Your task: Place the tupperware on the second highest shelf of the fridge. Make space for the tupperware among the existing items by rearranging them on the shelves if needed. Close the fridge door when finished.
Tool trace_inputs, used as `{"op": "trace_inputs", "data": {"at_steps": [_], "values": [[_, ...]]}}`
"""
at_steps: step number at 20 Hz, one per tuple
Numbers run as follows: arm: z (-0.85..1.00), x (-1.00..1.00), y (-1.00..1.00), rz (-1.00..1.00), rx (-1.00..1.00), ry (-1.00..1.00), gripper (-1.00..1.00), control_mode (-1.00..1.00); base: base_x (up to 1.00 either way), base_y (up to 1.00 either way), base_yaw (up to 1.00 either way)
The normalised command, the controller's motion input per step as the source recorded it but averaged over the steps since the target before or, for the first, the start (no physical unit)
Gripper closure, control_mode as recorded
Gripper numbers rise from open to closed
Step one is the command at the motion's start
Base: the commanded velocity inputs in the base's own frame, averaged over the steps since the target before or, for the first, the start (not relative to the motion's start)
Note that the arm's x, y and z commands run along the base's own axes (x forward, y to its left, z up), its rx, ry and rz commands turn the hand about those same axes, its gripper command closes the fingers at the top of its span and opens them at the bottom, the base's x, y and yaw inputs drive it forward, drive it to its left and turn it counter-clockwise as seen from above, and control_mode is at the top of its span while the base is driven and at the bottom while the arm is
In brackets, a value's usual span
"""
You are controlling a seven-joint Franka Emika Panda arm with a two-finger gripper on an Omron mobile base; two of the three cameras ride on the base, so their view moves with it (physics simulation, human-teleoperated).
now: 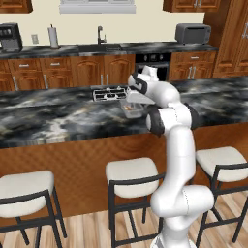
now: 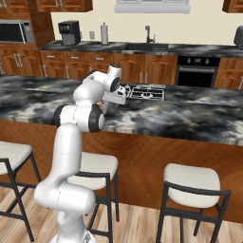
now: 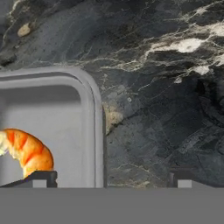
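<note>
Counter point(image 3: 166, 87): pincer point(image 3: 111, 178) spread astride tupperware point(image 3: 65, 113) wall.

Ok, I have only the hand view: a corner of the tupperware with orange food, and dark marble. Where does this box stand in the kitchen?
Observer: The tupperware stands on the island counter, just in front of the cooktop.
Operator: And the arm, how does it reach it?
Observer: It bends forward over the counter, so the hand hangs above the box and points down.
Operator: Is something on the near side of the counter?
Observer: Yes, three stools stand in a row there.
</note>
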Motion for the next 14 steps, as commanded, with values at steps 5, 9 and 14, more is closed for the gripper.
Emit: {"op": "trace_inputs", "data": {"at_steps": [5, 9, 14], "values": [[-0.25, 0.25, 0.0, 0.0, 0.0, 0.0, -1.0, -1.0, 0.0, 0.0, 0.0], [-0.36, 0.06, 0.03, 0.0, -0.01, 0.0, 1.0, -1.0, 0.0, 0.0, 0.0], [-0.43, -0.09, 0.2, 0.0, -0.02, 0.0, 1.0, -1.0, 0.0, 0.0, 0.0]]}}
